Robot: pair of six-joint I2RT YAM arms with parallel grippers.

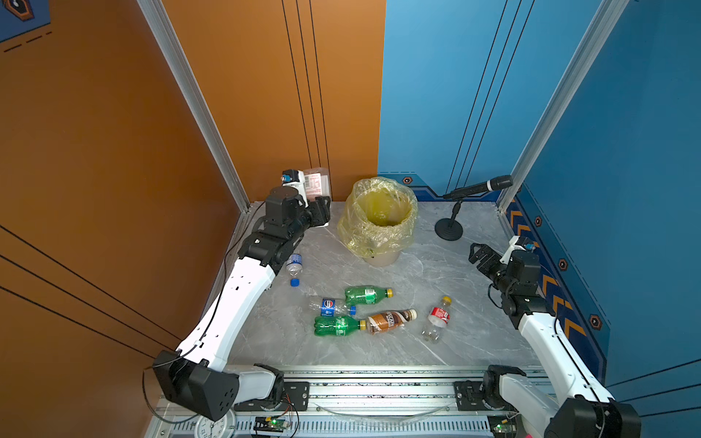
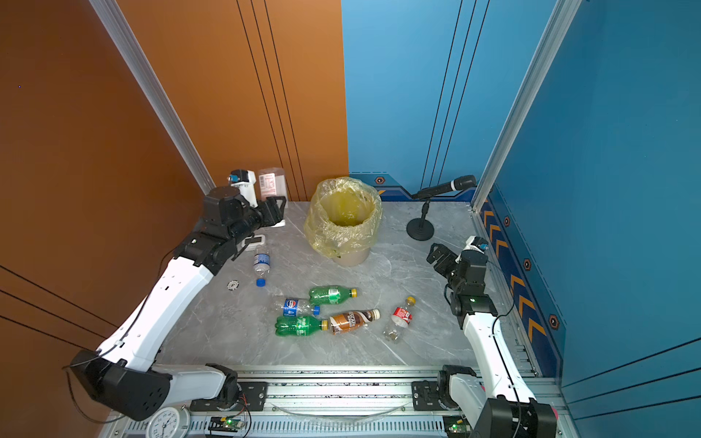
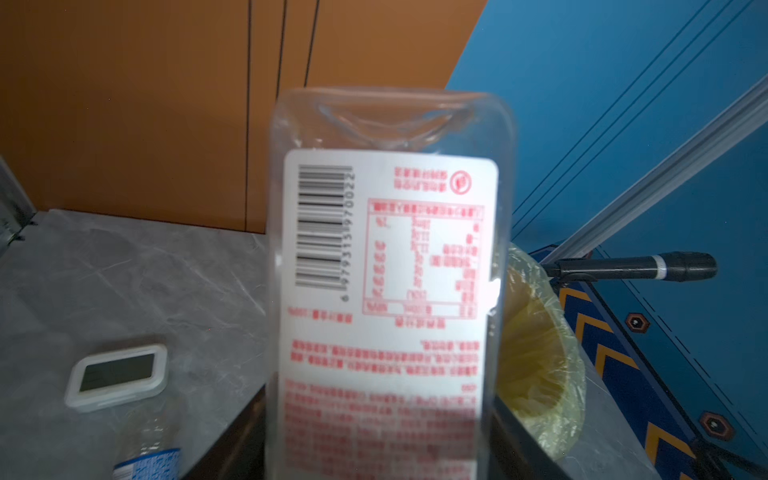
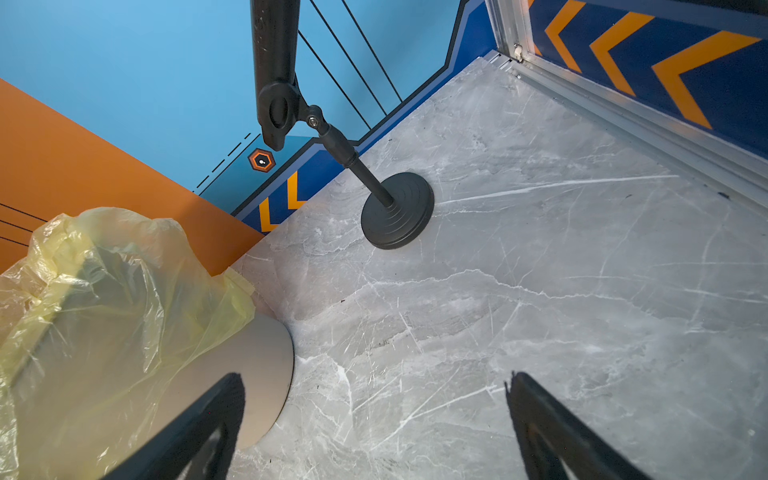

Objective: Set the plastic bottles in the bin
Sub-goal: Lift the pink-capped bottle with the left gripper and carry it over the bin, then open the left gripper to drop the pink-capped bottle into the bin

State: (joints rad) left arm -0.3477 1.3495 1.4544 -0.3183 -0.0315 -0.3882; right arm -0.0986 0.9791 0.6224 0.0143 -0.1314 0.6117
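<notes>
The left gripper [image 1: 321,212] is pinching the clear white-label bottle [image 3: 386,270] between its jaws, holding it just beside the bin [image 1: 354,227]. The digital timer [image 3: 118,376] and the water bottle [image 1: 294,265] are lying nearby. The right gripper [image 4: 374,386] is hovering with its jaws spread near the microphone stand [image 4: 397,210].

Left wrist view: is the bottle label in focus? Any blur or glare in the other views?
Left wrist: the bottle label is soft, worst at its near end, though the barcode bars are distinct; the timer is slightly blurred. Right wrist: the microphone stand and table are sharp; the right gripper shows its fingers as dark, blurred silhouettes. Both top views: sharp, with a bright glare strip along the table's near edge.
</notes>
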